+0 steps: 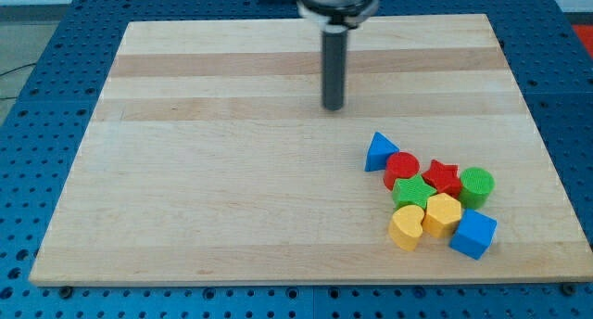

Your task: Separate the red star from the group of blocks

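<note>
The red star (pixel 443 177) sits inside a tight group of blocks at the view's lower right. It touches the red cylinder (pixel 402 167) on its left, the green cylinder (pixel 476 185) on its right, the green star (pixel 412 191) at lower left and the yellow hexagon (pixel 442 213) below. A blue triangle (pixel 379 151) lies at the group's upper left, a yellow heart (pixel 406 227) at the bottom left and a blue cube (pixel 473 233) at the bottom right. My tip (pixel 333 107) stands apart, up and to the left of the group, touching no block.
The wooden board (pixel 232 171) lies on a blue perforated table (pixel 28 124). The group lies near the board's bottom edge and right edge.
</note>
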{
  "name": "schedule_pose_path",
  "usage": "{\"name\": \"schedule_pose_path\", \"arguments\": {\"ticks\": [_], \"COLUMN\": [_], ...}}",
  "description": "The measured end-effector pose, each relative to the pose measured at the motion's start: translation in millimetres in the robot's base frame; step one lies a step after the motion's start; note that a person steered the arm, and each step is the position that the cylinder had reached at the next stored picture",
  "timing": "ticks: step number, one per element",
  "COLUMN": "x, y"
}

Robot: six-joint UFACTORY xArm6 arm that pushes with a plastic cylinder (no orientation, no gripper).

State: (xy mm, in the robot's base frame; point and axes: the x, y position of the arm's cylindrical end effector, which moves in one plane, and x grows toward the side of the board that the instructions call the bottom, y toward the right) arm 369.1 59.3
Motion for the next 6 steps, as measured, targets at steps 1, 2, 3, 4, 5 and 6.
{"name": "schedule_pose_path", "arguments": {"ticks": [1, 2, 3, 4, 5, 6], "x": [-28, 61, 187, 248, 245, 224], "y": [121, 218, 232, 201, 140, 102]}}
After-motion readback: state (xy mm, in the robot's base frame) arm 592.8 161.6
